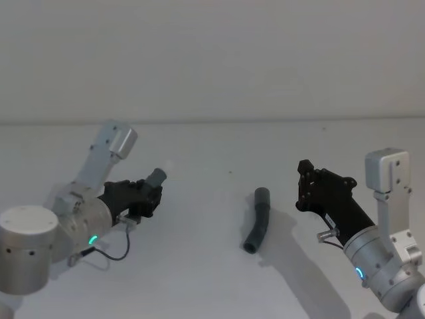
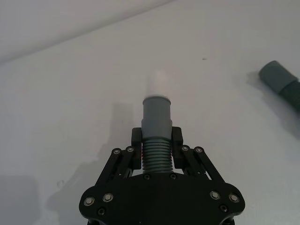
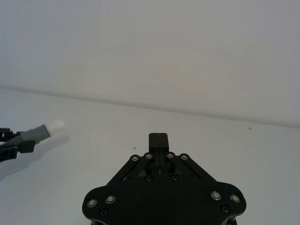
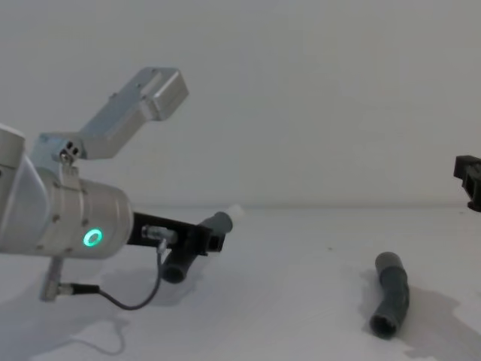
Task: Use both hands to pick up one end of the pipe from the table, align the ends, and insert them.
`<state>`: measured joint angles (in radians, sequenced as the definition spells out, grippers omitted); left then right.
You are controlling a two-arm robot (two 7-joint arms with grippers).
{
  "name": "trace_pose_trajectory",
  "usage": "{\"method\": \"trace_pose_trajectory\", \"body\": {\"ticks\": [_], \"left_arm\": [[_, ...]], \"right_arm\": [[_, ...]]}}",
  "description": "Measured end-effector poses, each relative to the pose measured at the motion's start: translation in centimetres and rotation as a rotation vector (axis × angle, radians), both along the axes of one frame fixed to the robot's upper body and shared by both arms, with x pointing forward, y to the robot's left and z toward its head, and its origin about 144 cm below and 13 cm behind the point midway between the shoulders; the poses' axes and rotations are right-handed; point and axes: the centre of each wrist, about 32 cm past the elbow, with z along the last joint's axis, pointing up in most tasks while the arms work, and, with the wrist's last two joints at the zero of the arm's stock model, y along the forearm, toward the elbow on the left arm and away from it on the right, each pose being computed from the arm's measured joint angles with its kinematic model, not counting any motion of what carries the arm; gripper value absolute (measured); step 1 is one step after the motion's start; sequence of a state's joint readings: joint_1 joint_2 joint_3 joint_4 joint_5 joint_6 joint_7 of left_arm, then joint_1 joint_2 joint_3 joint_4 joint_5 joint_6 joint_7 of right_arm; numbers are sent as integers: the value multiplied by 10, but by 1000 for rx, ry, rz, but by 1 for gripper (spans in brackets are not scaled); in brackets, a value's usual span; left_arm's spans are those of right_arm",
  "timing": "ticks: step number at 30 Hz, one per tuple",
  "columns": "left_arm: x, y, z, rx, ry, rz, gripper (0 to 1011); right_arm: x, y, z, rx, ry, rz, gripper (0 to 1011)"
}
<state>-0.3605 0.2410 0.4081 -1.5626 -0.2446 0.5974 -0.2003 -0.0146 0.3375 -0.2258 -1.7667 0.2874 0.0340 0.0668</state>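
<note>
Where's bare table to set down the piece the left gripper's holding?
Widest bare patch: white matte table between black left gripper, shut on the white-tipped grey pipe piece, and the dark grey bent pipe piece lying centre-right. Tighter between that piece and the shut black right gripper.

No writing, number or sign can be read on anything here.

I count two pipe pieces, the white-tipped piece (image 2: 156,112) and the plain grey piece (image 1: 259,219); two grippers, left gripper (image 2: 156,137) and right gripper (image 3: 158,137); one table (image 1: 199,279).
</note>
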Motion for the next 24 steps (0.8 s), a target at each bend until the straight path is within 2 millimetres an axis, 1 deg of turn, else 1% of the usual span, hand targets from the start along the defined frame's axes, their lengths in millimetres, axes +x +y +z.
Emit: {"method": "trace_pose_trajectory", "body": {"ticks": [1, 2, 4, 5, 14, 24], "left_arm": [[2, 4, 1, -1, -8, -21, 329], [2, 4, 1, -1, -8, -21, 329], [6, 13, 5, 0, -24, -67, 329], [6, 13, 5, 0, -24, -67, 329], [17, 38, 15, 8, -52, -222, 329], [26, 56, 26, 31, -53, -372, 329]], "right_arm": [[0, 0, 0, 0, 0, 0, 0], [0, 0, 0, 0, 0, 0, 0], [0, 0, 0, 0, 0, 0, 0], [0, 0, 0, 0, 0, 0, 0], [0, 0, 0, 0, 0, 0, 0], [0, 0, 0, 0, 0, 0, 0]]}}
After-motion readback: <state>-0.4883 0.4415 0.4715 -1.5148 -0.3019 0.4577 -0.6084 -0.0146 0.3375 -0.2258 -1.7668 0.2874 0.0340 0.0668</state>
